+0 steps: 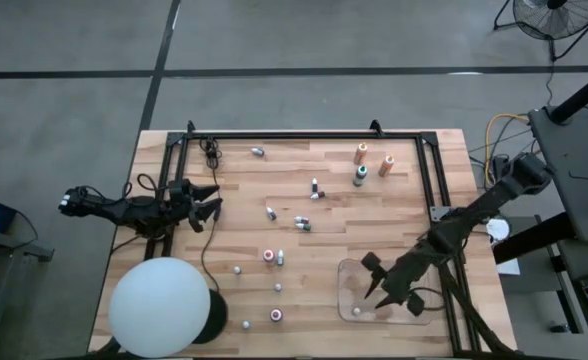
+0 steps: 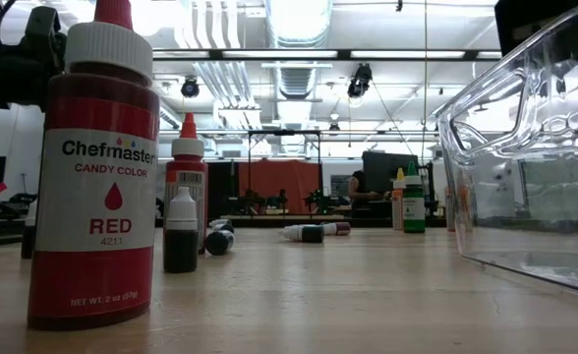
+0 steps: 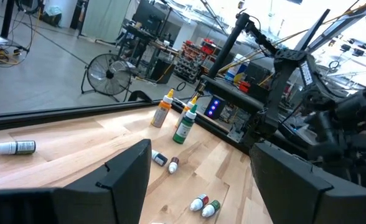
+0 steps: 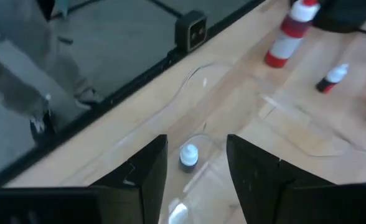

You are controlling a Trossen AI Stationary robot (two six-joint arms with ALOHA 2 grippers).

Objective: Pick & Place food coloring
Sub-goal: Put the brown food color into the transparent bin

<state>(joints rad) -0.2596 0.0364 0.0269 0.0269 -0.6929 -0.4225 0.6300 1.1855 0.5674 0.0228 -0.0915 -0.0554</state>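
Note:
Several small food coloring bottles (image 1: 302, 222) lie or stand scattered over the wooden table, with three taller ones (image 1: 361, 165) at the far right. One small white-capped bottle (image 4: 188, 155) sits inside the clear tray (image 1: 424, 305) near the front right. My right gripper (image 4: 197, 165) hangs open above it and slants down, a finger on either side, clear of the bottle. My left gripper (image 1: 212, 200) waits open and level at the table's left, holding nothing (image 3: 201, 152).
A big white ball (image 1: 162, 305) stands at the near left corner. A black frame (image 1: 304, 136) borders the table's far side. A tall red bottle (image 2: 92, 177) and the tray's wall (image 2: 525, 138) stand close to the low camera. Several small bottles lie in the middle.

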